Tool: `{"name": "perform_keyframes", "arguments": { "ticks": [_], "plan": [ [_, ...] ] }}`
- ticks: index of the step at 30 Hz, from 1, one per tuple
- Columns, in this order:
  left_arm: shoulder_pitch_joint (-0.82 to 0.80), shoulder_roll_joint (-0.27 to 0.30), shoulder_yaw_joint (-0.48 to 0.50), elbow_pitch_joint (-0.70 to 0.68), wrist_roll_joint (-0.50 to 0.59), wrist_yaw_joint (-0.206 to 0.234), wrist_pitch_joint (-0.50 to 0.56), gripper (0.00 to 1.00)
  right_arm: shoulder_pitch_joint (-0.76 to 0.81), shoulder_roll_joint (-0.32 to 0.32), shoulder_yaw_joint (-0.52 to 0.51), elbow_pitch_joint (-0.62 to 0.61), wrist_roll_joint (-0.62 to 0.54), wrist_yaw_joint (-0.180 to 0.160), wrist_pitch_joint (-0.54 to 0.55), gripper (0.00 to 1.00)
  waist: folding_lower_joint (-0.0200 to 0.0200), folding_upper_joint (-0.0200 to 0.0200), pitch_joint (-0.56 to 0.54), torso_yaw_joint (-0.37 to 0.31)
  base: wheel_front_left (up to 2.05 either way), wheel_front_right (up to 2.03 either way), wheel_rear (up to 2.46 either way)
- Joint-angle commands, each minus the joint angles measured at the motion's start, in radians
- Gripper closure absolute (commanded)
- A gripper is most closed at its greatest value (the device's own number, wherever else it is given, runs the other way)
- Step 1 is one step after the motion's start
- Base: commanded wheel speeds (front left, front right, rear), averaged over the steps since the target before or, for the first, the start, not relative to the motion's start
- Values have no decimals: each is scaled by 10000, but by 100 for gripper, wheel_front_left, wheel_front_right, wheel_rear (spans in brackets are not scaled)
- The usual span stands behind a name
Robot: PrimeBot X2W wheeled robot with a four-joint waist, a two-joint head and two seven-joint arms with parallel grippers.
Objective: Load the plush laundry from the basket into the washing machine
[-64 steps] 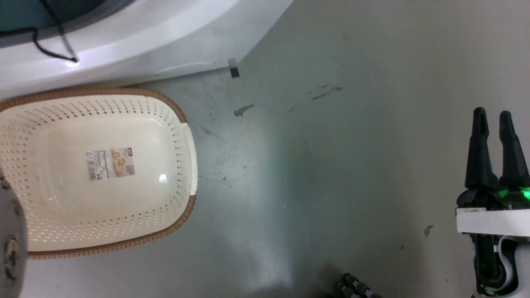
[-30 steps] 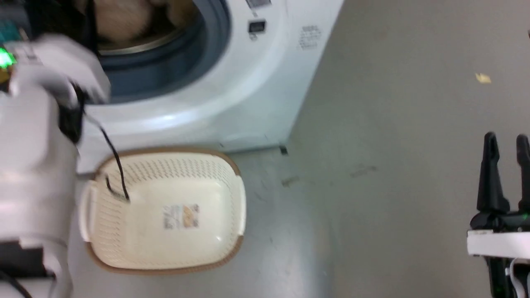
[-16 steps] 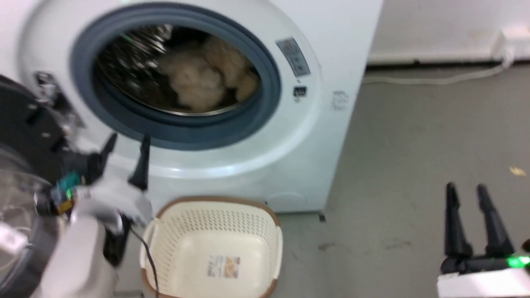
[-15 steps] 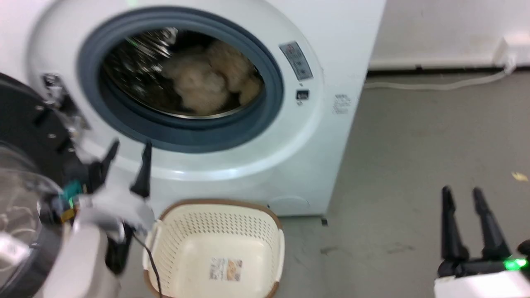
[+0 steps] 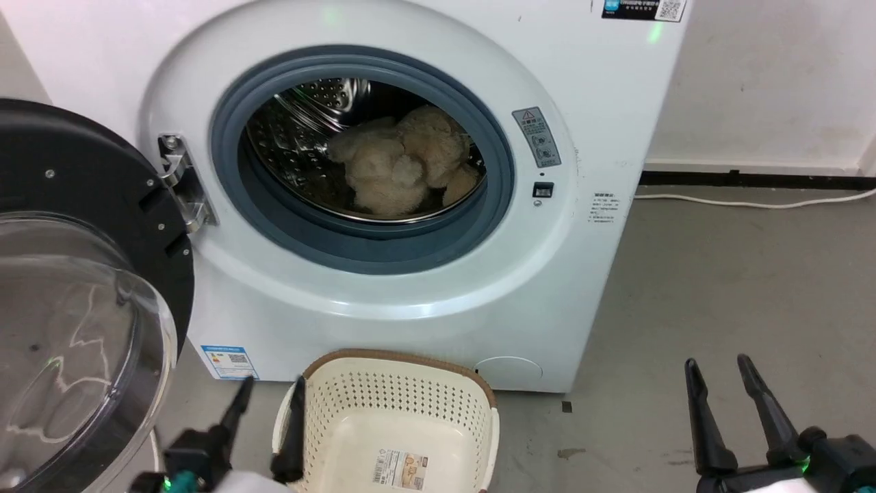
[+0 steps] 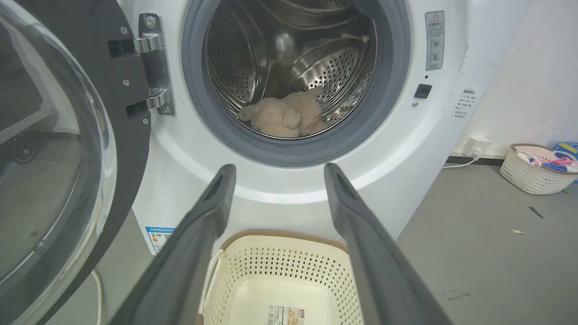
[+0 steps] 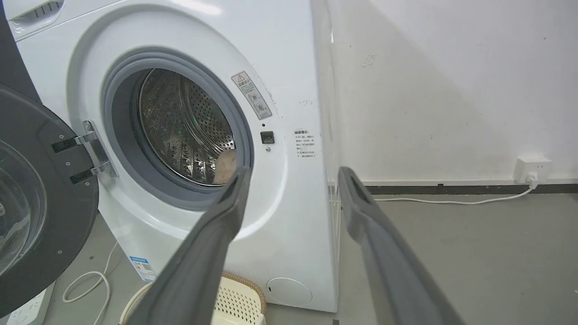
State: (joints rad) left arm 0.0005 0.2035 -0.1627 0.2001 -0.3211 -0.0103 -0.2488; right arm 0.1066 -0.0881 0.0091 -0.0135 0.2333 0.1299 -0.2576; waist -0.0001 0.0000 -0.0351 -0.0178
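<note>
Inside washing machine (image 5: 383, 305), one plush laundry (image 5: 400, 168)

The washing machine (image 5: 424, 308) has a glossy white shell, a matt grey rubber ring (image 5: 383, 255) and a shiny perforated steel drum (image 5: 287, 137). The plush laundry (image 5: 397, 168) is fluffy beige pile. At left, the door (image 5: 82, 164) pairs a matt black rim with a clear glossy bubble and a polished metal hinge (image 5: 181, 181). The basket (image 5: 410, 394), bottom centre, is smooth cream perforated plastic with a brown woven-look rim and a paper label (image 5: 400, 470). The floor (image 5: 718, 287) is dull, scuffed grey.
</note>
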Motion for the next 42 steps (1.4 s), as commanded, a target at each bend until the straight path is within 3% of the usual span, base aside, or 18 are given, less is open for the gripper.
{"name": "perform_keyframes", "arguments": {
  "ticks": [1, 10, 22, 23, 42],
  "plan": [
    [172, -62, -71, -114, 114, 75, -89, 0, 203, 72, 2, 20, -101, 8, -42, 0, 1, 0, -16, 40, 0, 0, 0],
    [713, -439, -170, -515, 835, 847, -125, 0, 331, 253, 24, 129, -283, 8, -42, 0, 1, 0, 4, 126, 0, 0, 0],
    [843, -944, 601, -832, 409, 492, -128, 0, 279, 270, 66, 246, -242, 8, -42, 0, 1, 0, 83, 196, 0, 0, 0],
    [684, -944, 596, -799, 417, 513, -72, 100, 236, 236, 69, 220, -288, 0, 3, 100, 1, 0, 84, 196, 0, 0, 0],
    [592, -1020, 710, -944, 772, 462, 271, 100, 69, 253, 43, 208, -553, 1, 338, 100, 1, 0, 120, 196, 0, 0, 0]
  ]
}}
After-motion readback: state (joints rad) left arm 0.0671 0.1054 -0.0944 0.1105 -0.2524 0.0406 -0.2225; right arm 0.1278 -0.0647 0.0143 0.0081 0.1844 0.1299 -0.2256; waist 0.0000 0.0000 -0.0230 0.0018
